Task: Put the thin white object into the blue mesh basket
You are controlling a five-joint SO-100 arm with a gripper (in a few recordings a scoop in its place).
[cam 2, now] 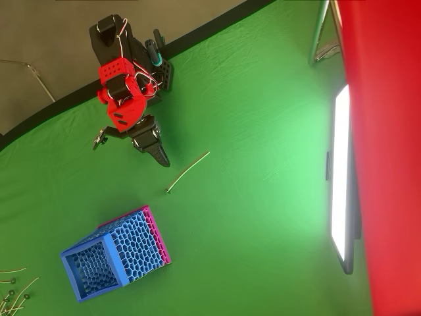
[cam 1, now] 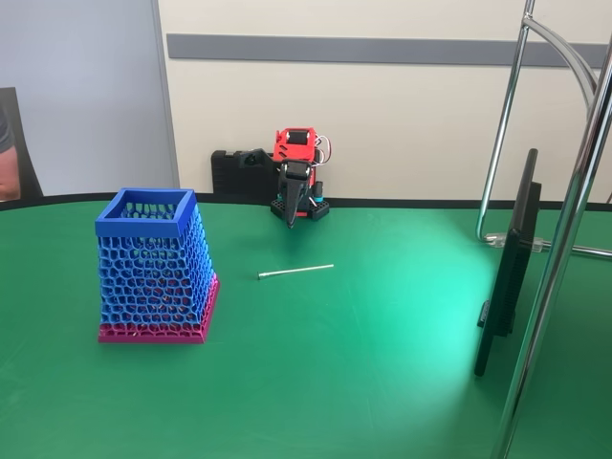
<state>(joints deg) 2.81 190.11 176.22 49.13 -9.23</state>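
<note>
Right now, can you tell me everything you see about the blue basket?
The blue mesh basket is tall and square, narrower at its top than at its base. Its walls look like plastic honeycomb mesh, under a solid blue rim and above a magenta-pink base. It stands upright on the green table, open end up, left of the thin white stick, and looks empty. Nothing else touches it.

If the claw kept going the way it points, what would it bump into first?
Probably the green table. The claw points steeply down near the arm's base. The thin white object lies farther out, apart from it, though depth is hard to judge.
</note>
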